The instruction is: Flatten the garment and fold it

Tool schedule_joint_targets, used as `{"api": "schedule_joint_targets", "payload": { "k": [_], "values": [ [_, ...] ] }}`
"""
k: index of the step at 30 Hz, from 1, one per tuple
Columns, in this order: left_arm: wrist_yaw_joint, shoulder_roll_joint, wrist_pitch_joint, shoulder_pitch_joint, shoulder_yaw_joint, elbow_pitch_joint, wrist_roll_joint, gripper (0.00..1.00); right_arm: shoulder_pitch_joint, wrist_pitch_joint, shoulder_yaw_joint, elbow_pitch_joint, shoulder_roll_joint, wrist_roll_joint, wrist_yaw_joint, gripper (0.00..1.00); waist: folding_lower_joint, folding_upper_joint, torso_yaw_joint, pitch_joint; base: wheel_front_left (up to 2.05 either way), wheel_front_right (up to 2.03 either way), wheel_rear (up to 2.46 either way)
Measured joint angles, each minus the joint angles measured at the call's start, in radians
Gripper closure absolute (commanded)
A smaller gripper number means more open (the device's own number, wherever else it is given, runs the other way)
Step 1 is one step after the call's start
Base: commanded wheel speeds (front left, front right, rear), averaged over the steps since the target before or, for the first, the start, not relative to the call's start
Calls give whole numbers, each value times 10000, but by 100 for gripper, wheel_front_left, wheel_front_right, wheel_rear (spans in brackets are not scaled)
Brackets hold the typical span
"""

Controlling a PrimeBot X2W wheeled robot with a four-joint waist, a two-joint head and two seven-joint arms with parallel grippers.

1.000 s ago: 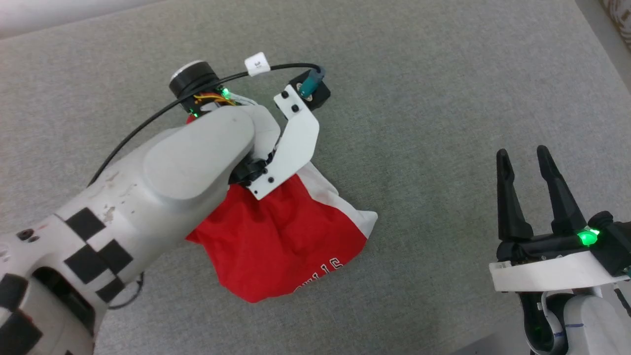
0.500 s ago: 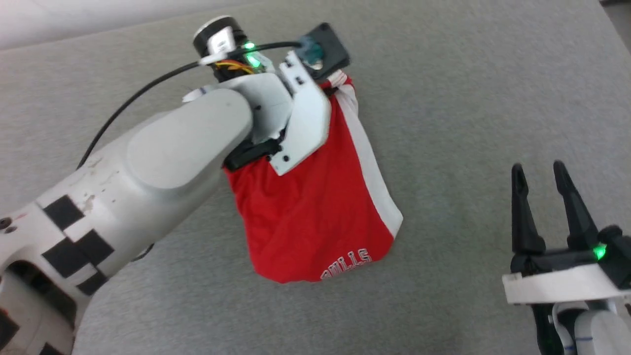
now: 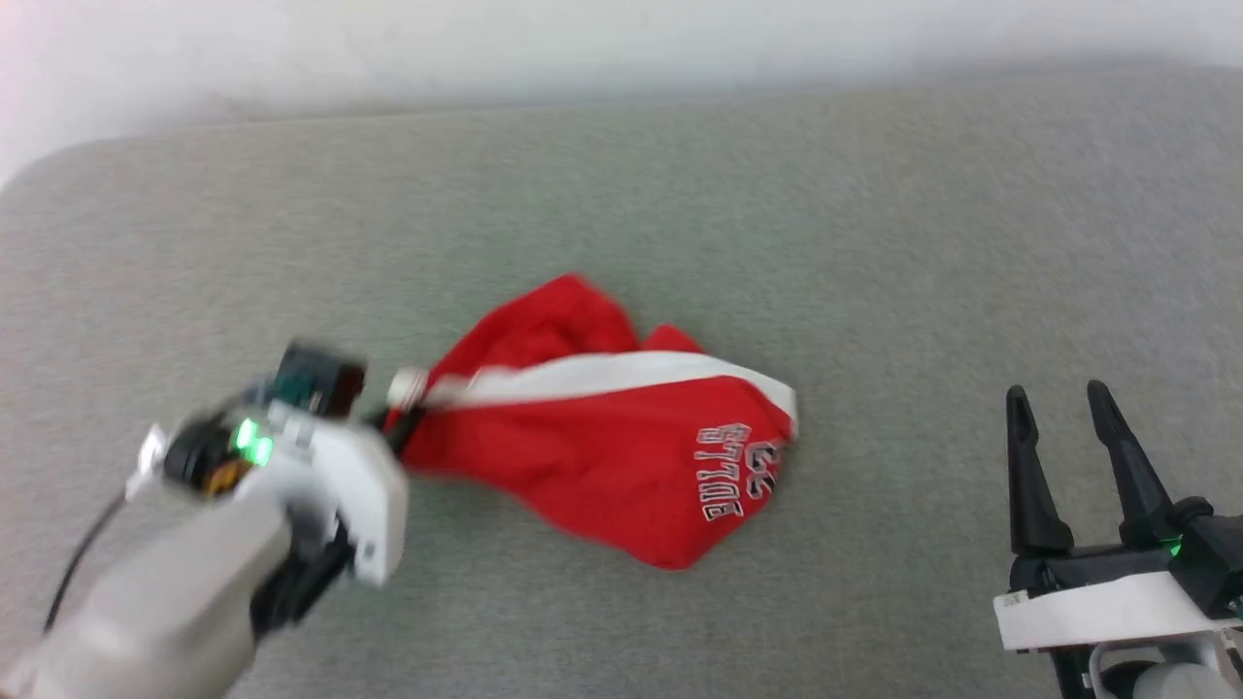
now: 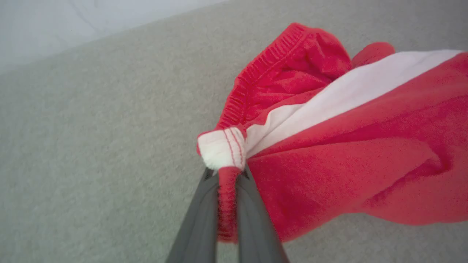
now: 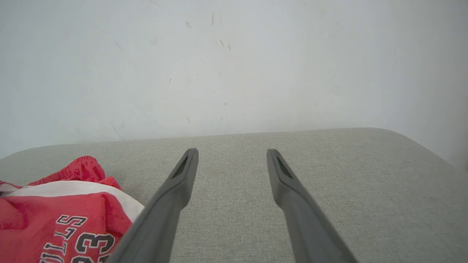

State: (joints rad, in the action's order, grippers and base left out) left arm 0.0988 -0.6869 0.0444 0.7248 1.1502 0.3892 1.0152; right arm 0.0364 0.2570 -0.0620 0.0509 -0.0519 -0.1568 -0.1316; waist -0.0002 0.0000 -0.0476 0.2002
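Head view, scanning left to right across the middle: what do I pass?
Left gripper with dark fingers, shut on the waistband corner → red soft-fabric athletic shorts with a white side stripe → bare grey woven surface → right gripper, dark fingers open.

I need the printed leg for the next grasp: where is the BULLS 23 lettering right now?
In the head view the lettering lies at the garment's right end, nearest the open right gripper, opposite the corner the left gripper pinches.

I see a grey woven pad (image 3: 874,214), far corners rounded, far edge against a white wall (image 3: 621,39); red shorts (image 3: 602,456) lie crumpled on it near the middle, well in from that far edge.
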Motion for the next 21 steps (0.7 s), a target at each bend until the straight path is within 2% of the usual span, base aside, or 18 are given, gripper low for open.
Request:
{"api": "schedule_joint_targets", "payload": {
  "k": [5,9,11,14,17,18,19,20,21],
  "values": [
    [359,-132,316,-1528,58,527,600,100,45,0,31,2,-2,86,0,0,-1,0,487,-452,0,0,0],
    [495,61,502,-1908,98,748,677,100,165,0,61,-6,-4,201,0,0,-1,0,750,-732,0,0,0],
    [537,146,685,-1936,63,790,675,0,175,0,65,-4,0,270,0,0,0,0,807,-788,0,0,0],
    [905,384,1778,-1941,-433,825,575,0,128,2,33,67,-2,616,0,0,1,0,992,-992,0,0,0],
    [1488,410,2096,-1919,-1129,591,-21,0,-198,0,15,219,-4,932,0,0,1,0,1114,-1101,0,0,0],
    [1488,410,2096,-1919,-1129,591,-21,0,-198,0,15,219,-4,932,0,0,1,0,1114,-1101,0,0,0],
    [1781,447,2107,-1929,-1569,316,-387,0,-384,0,21,284,-6,1101,0,0,1,0,1156,-1123,0,0,0],
    [2314,566,2127,-1966,-2665,-523,-1313,0,-859,2,150,339,-29,1379,0,0,1,0,1231,-1155,0,0,0],
    [2314,566,2127,-1966,-2665,-523,-1313,0,-859,2,150,339,-29,1379,0,0,1,0,1231,-1155,0,0,0]
  ]
}}
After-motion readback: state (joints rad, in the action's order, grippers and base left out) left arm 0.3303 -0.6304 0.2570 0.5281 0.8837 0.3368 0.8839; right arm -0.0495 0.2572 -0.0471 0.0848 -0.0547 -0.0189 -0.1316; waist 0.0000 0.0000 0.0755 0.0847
